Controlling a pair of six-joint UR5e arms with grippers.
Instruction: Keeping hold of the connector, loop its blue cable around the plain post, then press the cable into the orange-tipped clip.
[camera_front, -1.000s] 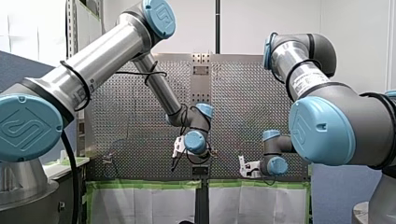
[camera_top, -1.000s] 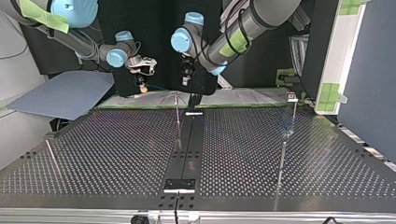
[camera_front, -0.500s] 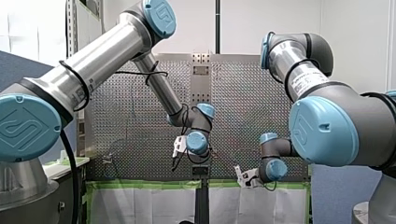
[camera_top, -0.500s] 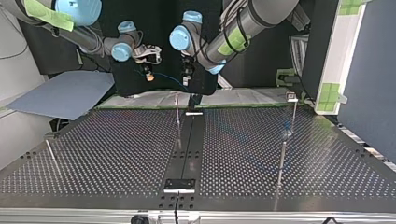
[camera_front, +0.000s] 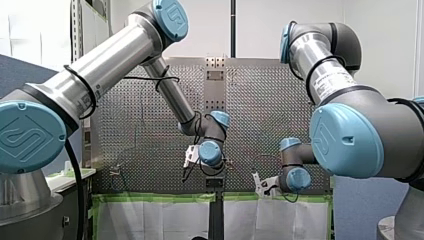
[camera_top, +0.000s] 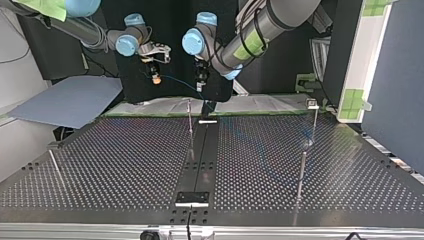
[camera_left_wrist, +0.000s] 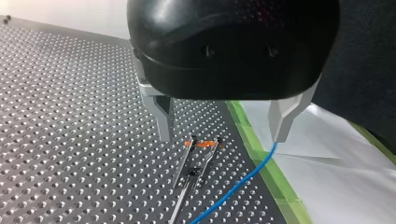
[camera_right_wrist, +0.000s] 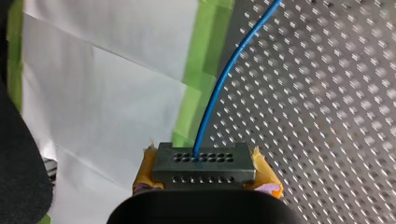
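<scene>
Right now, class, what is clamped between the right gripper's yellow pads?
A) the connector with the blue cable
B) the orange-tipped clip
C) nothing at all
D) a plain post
A: in the right wrist view the connector sits clamped in the right gripper between its yellow pads, and the blue cable runs out of the connector's upper row of holes.

Blue cable (camera_right_wrist: 219, 84); dark grey connector (camera_right_wrist: 204, 163) with hole rows; yellow pads (camera_right_wrist: 144, 172); silver perforated table (camera_left_wrist: 70, 116); green tape (camera_right_wrist: 201, 70); white paper (camera_right_wrist: 107, 70); orange-tipped clip (camera_left_wrist: 204, 144).
</scene>
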